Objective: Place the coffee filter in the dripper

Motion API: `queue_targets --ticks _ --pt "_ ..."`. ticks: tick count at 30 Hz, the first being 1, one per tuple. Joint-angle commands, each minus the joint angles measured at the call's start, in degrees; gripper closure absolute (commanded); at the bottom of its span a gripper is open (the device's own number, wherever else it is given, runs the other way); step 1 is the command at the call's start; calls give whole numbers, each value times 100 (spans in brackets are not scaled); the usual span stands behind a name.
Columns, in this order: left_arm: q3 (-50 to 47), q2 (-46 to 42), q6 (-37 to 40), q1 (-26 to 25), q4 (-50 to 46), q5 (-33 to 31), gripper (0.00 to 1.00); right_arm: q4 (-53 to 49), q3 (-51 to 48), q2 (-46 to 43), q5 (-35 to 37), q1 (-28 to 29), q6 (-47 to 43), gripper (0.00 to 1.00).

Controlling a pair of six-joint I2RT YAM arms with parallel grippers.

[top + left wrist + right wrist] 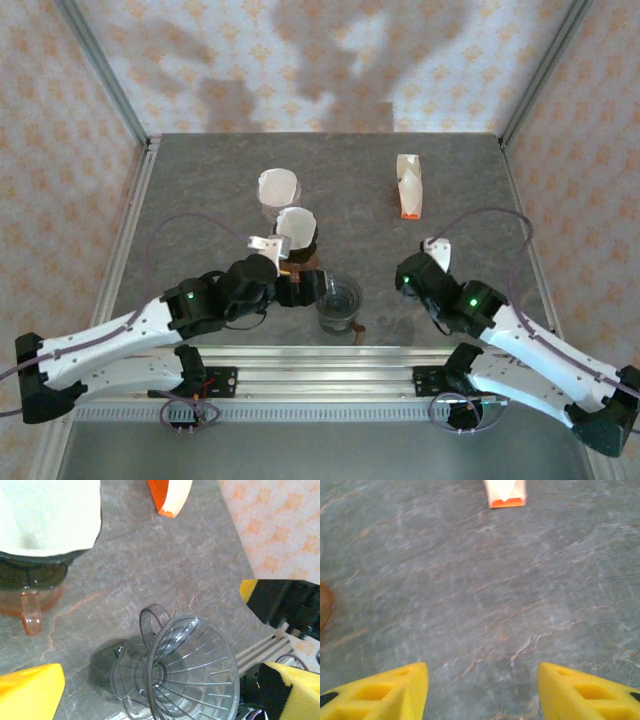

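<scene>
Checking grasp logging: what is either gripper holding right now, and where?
Nothing. Left gripper is open near the clear dripper; right gripper open over the table.

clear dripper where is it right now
Top view: the clear dripper sits at the table's near edge, about centre, close beside the left gripper and just in front of the amber dripper.

White filter [50, 515] seated in amber dripper [35, 592]

- Bare table [470, 220] lies free between the right claw [481, 680] and the orange-and-white box [408, 187] at the far side.
- A clear dripper [338, 303] stands just beside the left claw [308, 290].
- Behind it, an amber dripper [300, 262] and a white filter stack [277, 187] crowd the middle.
</scene>
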Motion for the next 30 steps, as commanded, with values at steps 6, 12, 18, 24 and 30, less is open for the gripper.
queue_targets --ticks 6,12,18,24,30 --pt "-786 -883 -22 48 81 -670 0 1411 1209 1985 -1758 -2352 -979 52" --pt "-1129 -1048 16 39 228 -590 0 1417 2577 3644 -1715 -2877 -1440 60" --pt "-1456 -1031 51 46 505 -552 0 1393 3712 4934 -1787 -3046 -1438 61" --pt "-1629 -1035 137 43 570 -617 0 1387 4632 5880 -1836 -3105 -1201 61" --pt "-1700 -1028 204 53 638 -622 0 1497 5107 6363 -1782 -3122 -944 61"
